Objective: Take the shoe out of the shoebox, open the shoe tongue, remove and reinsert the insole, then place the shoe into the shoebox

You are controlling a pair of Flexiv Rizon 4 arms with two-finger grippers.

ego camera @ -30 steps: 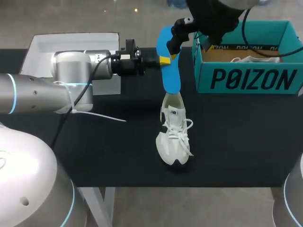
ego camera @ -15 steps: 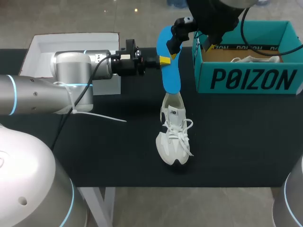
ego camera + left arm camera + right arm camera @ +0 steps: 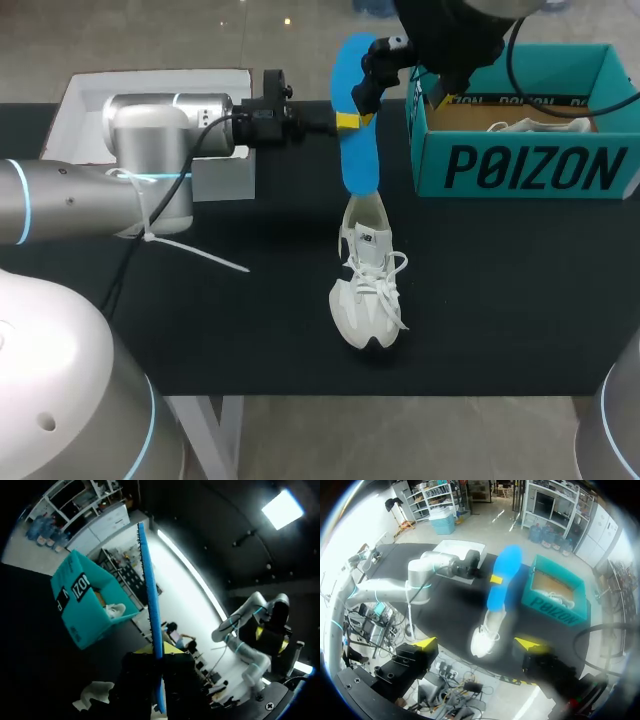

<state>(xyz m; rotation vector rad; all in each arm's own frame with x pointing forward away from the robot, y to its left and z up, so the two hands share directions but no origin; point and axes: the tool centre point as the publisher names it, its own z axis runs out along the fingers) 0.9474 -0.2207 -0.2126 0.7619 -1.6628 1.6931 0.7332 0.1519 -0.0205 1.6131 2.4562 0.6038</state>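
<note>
Insole (image 3: pixel 358 165) raised slightly, left jaws clamped on it | right jaws wide, empty | shoebox (image 3: pixel 520 165) lettering dark

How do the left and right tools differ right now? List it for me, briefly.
The left tool is shut on the blue insole, holding it upright over the white shoe; the right tool is open and holds nothing. The left tool comes in sideways, well above the table; the right tool hangs high, pointing down at it. Both have yellow tips.
</note>
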